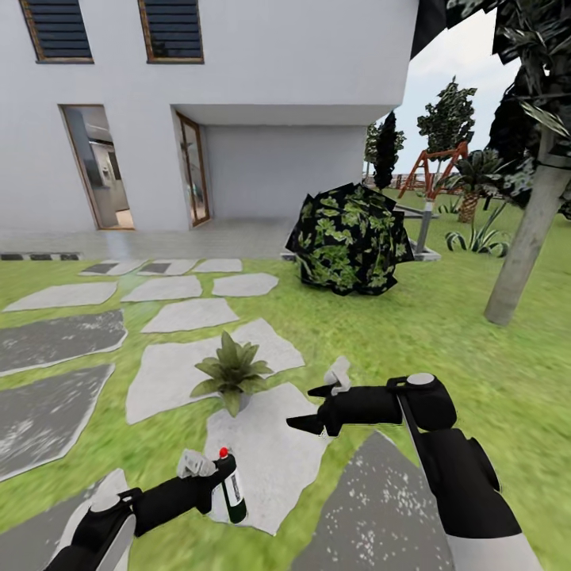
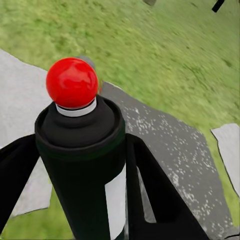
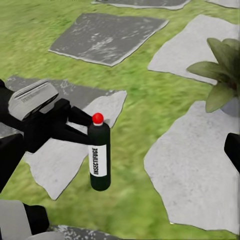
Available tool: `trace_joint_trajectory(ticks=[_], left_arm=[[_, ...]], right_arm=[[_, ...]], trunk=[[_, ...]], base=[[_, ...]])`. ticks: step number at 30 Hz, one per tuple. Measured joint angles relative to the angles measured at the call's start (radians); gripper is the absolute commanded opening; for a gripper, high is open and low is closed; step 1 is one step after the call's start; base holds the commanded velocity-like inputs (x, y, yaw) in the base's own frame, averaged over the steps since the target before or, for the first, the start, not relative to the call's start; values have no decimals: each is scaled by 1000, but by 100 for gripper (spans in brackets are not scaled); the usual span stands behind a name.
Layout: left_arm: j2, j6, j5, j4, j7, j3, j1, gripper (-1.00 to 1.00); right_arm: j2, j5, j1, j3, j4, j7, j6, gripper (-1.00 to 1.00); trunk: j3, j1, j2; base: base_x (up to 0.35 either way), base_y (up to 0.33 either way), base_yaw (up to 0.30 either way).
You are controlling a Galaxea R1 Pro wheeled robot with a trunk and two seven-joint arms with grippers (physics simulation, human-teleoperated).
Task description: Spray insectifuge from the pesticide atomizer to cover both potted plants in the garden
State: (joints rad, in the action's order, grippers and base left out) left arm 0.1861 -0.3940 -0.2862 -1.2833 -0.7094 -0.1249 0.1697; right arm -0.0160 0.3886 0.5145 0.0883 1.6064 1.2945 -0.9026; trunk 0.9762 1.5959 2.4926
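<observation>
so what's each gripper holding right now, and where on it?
Left gripper clamps the pesticide atomizer around its upper body, fingers on either side, below the red tip. Right gripper is open, holding nothing.

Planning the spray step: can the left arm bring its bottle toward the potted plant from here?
Probably yes: the left pincer holds the pesticide atomizer, and only open stone lies before the potted plant.

The left arm is reaching in from the lower left of the head view, its left gripper clamping its black fingers on both sides of the pesticide atomizer. The right arm is crossing from the lower right, the right gripper spreading its fingers at centre frame.
</observation>
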Motion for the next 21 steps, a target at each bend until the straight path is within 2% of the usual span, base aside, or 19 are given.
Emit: trace_joint_trajectory(ticks=[4,9,17,21], left_arm=[[-3,16,-1,10,7,2,0,-100],[-4,21,-8,18,7,40,0,-100],[-6,21,-10,21,8,49,0,-100],[-7,18,-13,61,8,49,0,-100]], right_arm=[[0,1,0,0,-1,-3,2,100],[6,0,0,-1,5,-4,4,100],[2,2,0,0,4,-5,4,100],[2,-1,0,-6,5,-4,3,100]], trunk=[[0,0,0],[0,0,0],[0,0,0],[0,0,0]], base=[[292,178,0],[292,179,11],[296,163,211],[336,14,35]])
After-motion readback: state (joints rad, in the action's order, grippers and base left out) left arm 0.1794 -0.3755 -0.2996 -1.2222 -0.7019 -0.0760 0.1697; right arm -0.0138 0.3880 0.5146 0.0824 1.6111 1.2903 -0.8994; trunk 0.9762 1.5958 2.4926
